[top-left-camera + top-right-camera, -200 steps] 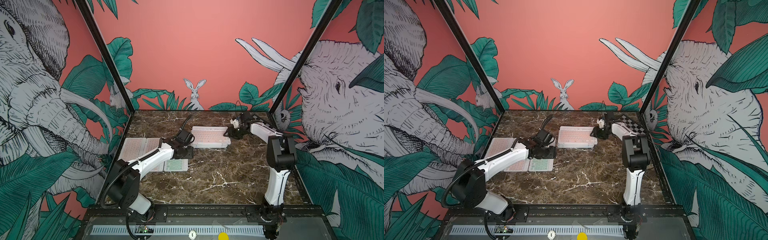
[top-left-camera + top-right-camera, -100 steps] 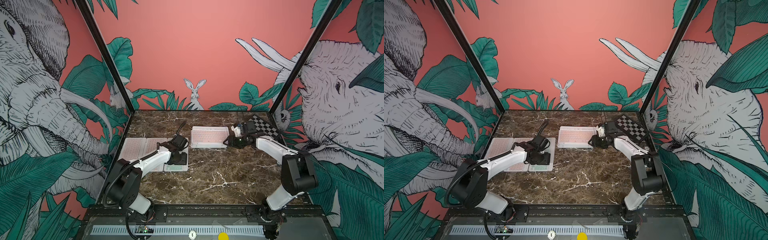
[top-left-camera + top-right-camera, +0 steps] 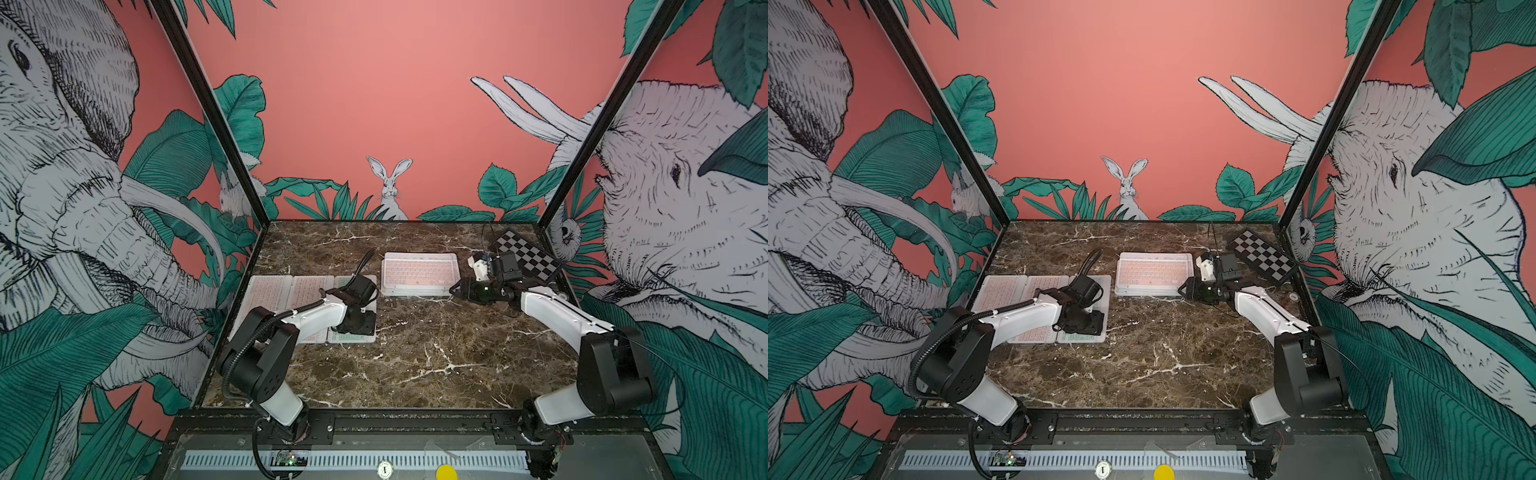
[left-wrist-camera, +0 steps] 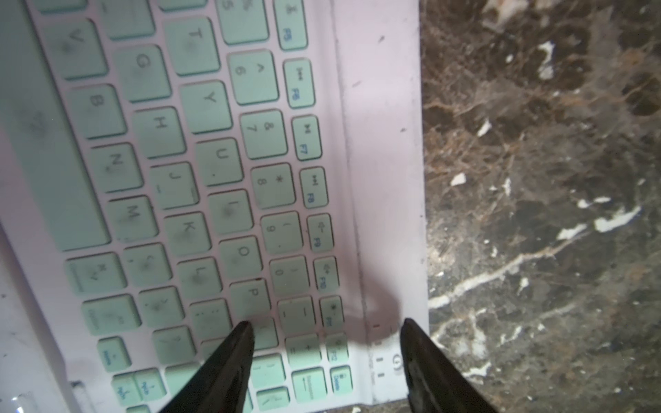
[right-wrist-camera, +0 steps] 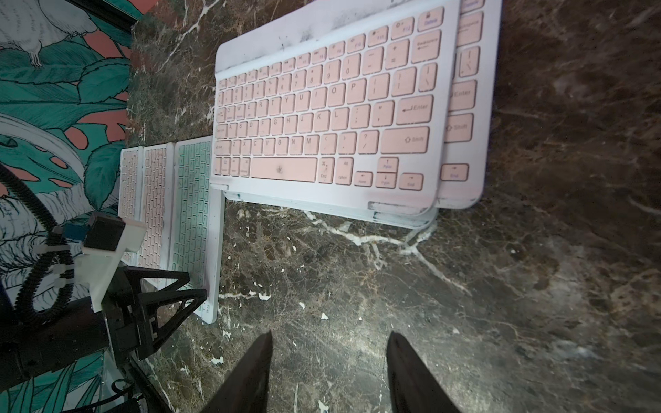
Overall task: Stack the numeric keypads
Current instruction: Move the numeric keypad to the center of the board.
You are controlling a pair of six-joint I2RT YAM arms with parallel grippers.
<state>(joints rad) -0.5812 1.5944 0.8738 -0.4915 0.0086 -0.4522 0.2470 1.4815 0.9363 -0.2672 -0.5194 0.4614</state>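
We count three loose keyboards and one stack.
At left, two pink keyboards (image 3: 268, 291) and one green keyboard (image 4: 179, 143) beneath our left claw (image 4: 325, 323), parted; pink-topped stack (image 3: 419, 274) mid-table beside our right claw (image 5: 329, 334), parted, empty.

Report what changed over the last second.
The left gripper drew back from the keypad stack toward the front and came down over the mint-green keypad. The right gripper shifted slightly frontward beside the stack, its elbow swinging outward. Neither took hold of anything. The stack and the keypad row stayed put.
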